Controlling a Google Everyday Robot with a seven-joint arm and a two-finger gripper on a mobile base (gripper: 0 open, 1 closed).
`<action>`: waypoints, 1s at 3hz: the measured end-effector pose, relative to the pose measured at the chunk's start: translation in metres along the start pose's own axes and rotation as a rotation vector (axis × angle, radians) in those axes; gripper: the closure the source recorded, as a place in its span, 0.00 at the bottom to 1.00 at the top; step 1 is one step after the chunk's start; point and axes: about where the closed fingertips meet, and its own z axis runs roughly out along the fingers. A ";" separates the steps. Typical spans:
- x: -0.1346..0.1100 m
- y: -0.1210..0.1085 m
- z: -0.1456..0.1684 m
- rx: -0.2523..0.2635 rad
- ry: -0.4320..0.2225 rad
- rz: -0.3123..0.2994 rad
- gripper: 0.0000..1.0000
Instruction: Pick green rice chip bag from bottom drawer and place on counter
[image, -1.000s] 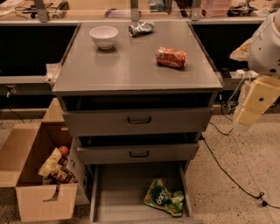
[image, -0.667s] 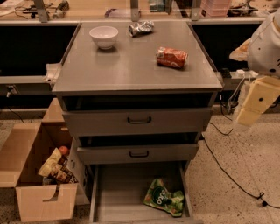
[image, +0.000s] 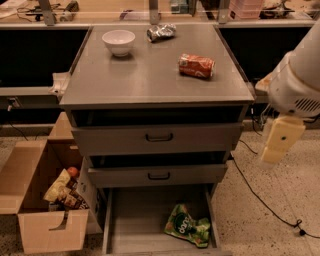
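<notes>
Speckled floor, grey cabinet. Counter (image: 145, 75) up-left of my gripper (image: 281, 144), no bag on it. Green rice chip bag (image: 187, 231) in open bottom drawer (image: 135, 220), below-left, well apart. Gripper state: open. Reach, grasp, lift, place all left.

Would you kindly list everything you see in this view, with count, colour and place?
counter: one, grey, cabinet top
bottom drawer: one, grey, pulled open
green rice chip bag: one, green, front right in bottom drawer
upper drawers: two, grey, above it
bowl: one, white, counter rear left
can: one, orange-red, lying on counter right
wrapper: one, silver, counter rear
cardboard box: one, brown, floor left, holding snacks
arm: one, white, right edge
gripper: one, cream, right of the drawers, away from the bag
</notes>
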 end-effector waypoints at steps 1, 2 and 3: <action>0.011 0.024 0.064 -0.030 0.021 -0.016 0.00; 0.025 0.056 0.143 -0.081 -0.009 -0.001 0.00; 0.039 0.089 0.222 -0.141 -0.075 0.043 0.00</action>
